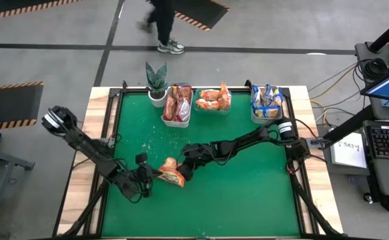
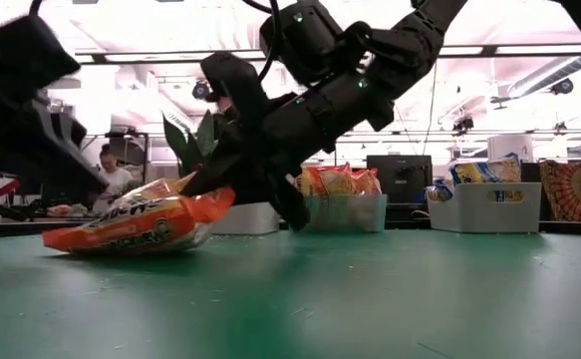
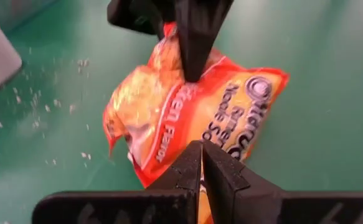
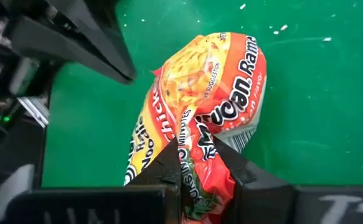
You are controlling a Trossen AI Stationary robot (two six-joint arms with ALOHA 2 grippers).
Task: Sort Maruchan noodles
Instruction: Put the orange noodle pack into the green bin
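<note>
Noodles: one orange packet (image 1: 171, 173) on the mat, pinched from both ends.

Right gripper (image 4: 198, 163) has its jaws narrowed onto the packet's crimped edge, film bunched between the fingers. Left gripper (image 3: 201, 163) sits at the opposite end, jaws pressed together, and looks to be nipping the packet's edge there, though the bite itself is hard to make out. Far side of the table: three bins, red-brown packs in the left bin (image 1: 176, 121), orange in the middle bin (image 1: 212, 109), blue-marked in the right bin (image 1: 264, 118). Sorting looks nearly done; this orange one seems the only packet left, likely bound for the middle bin.
</note>
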